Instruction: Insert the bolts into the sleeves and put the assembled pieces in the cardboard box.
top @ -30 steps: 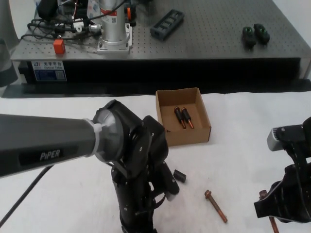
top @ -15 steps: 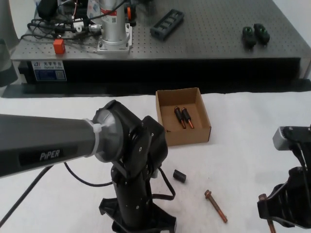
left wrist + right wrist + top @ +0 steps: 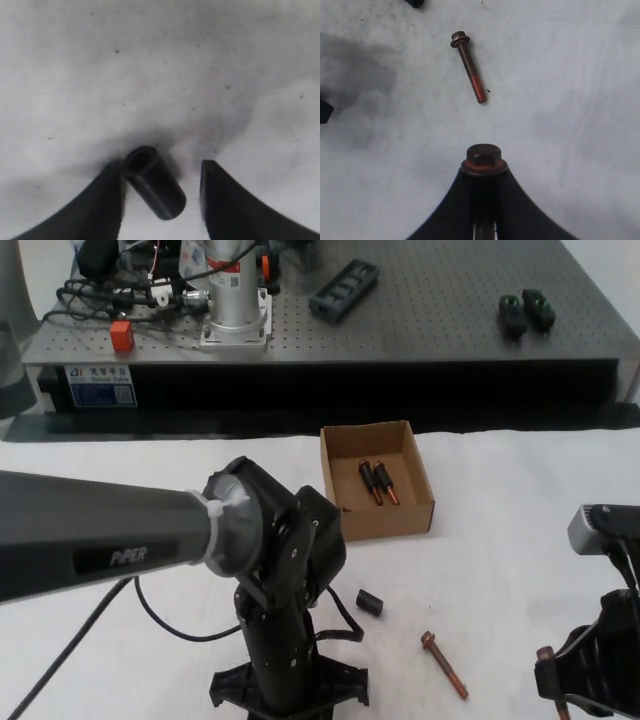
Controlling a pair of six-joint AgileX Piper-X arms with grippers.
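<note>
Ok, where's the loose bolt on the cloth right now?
The loose bolt lies flat on the white cloth, front right in the high view, between the black sleeve and the right gripper.

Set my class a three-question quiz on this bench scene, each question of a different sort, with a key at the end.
1. True or false: the cardboard box is empty.
2. Multiple choice: the right gripper is shut on A) a sleeve, B) a bolt, C) nothing.
3. Fill in: the open left gripper straddles a black ____ lying on the cloth.

Key
1. False: it holds two assembled pieces.
2. B: the bolt stands with its head just past the fingertips.
3. sleeve.
</note>
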